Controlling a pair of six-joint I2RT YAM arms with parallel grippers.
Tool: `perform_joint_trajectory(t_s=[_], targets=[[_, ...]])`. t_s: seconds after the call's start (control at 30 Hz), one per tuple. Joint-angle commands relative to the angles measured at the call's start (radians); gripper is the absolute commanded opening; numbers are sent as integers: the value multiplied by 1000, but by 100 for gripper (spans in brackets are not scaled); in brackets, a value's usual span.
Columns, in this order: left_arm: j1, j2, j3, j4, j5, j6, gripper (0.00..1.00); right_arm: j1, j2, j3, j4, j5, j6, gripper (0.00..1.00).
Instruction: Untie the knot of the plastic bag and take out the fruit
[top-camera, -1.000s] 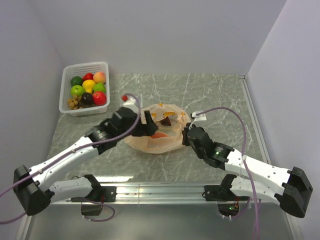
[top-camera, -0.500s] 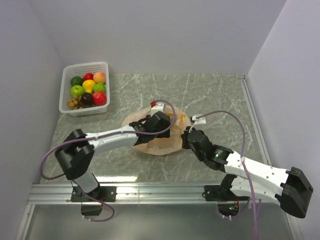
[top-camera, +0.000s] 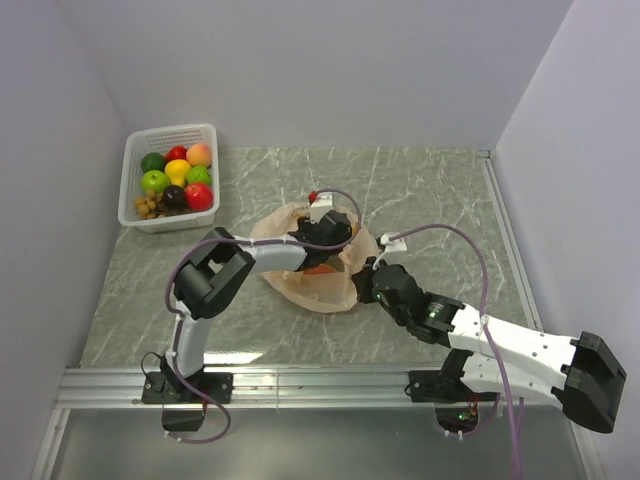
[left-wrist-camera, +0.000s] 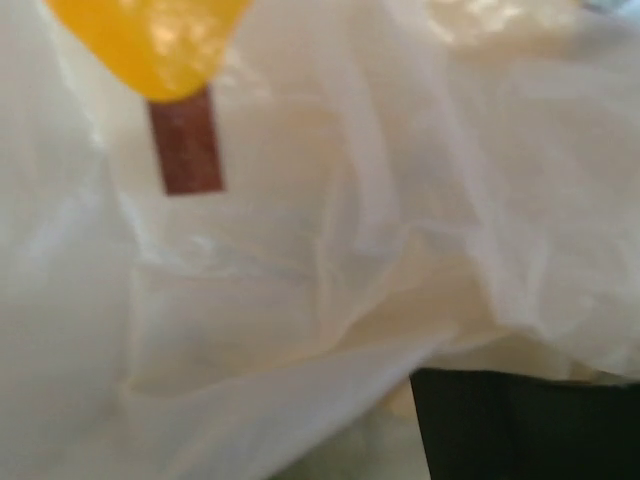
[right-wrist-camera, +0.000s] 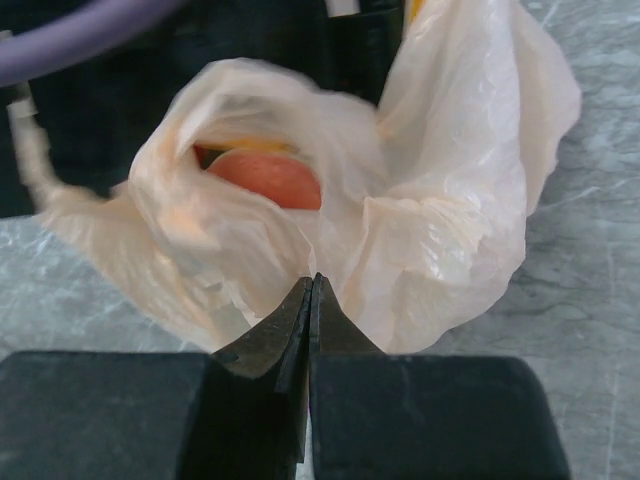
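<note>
Left gripper (top-camera: 335, 232), jaws unreadable, is swinging in from 9 o'clock toward fruit (right-wrist-camera: 268, 178); right gripper (right-wrist-camera: 311, 285) is pinching bag (top-camera: 310, 290) open.

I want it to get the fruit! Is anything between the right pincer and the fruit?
Yes. Folds of the plastic bag bunch between the shut right pincer and the reddish fruit, which peeks through the bag's opening just beyond.

The grey marbled bench (top-camera: 440, 190) carries a white basket (top-camera: 170, 131) at far left and the bag (top-camera: 315, 288) mid-bench.
</note>
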Motion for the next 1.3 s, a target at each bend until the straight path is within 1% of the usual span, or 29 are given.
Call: perform_joint_trajectory(t_s=[0.0, 0.1, 0.13, 0.2, 0.23, 0.3, 0.33, 0.43, 0.5, 0.53, 0.57, 0.63, 0.77, 0.9, 0.97, 1.0, 1.1, 1.13, 1.2, 1.23, 1.27], targets=[[8, 51, 77, 79, -43, 4, 80, 22, 10, 7, 58, -6, 18, 0], [8, 85, 111, 58, -51, 4, 73, 29, 16, 9, 58, -1, 21, 0], [8, 88, 108, 58, -51, 2, 66, 30, 15, 9, 58, 6, 23, 0], [7, 68, 81, 67, -37, -2, 57, 30, 9, 6, 51, 18, 24, 0], [8, 54, 59, 62, -28, -9, 46, 29, 3, 6, 47, 38, 24, 0], [7, 2, 38, 35, -11, -21, 35, 30, -13, 1, 42, 60, 20, 0], [5, -21, 4, 30, 8, -25, 23, 30, -19, -1, 42, 74, 17, 0], [-4, -145, -65, 12, 38, -39, 11, 29, -39, 1, 12, 126, -2, 0], [-7, -186, -88, -3, 59, -41, 8, 27, -54, 3, -4, 166, -5, 0], [-7, -205, -100, -19, 67, -41, 5, 26, -59, 1, -7, 178, -5, 0], [-12, -237, -108, -51, 79, -38, 4, 23, -63, -1, -8, 189, -5, 0], [-16, -272, -137, -91, 99, -33, 3, 6, -71, 1, -24, 201, 1, 0], [-18, -403, -202, -142, 180, -15, 2, -14, -60, 29, -57, 221, -3, 0], [-18, -538, -255, -183, 301, 17, 1, -33, -31, 53, -68, 227, -9, 0], [-9, -611, -254, -226, 338, 27, 0, -36, -17, 55, -65, 226, -11, 0], [3, -633, -233, -246, 392, 37, 1, -37, -14, 53, -64, 223, -14, 0], [106, -714, -202, -283, 466, 40, 1, -37, -5, 44, -51, 201, -17, 0], [187, -751, -179, -287, 489, 40, 1, -37, -7, 41, -45, 195, -26, 0], [267, -770, -156, -309, 446, 66, 1, -37, -10, 32, -35, 181, -32, 0], [369, -768, -121, -329, 425, 77, 1, -36, -10, 32, -36, 180, -35, 0], [422, -759, -104, -336, 417, 85, 1, -36, -7, 36, -36, 172, -42, 0]])
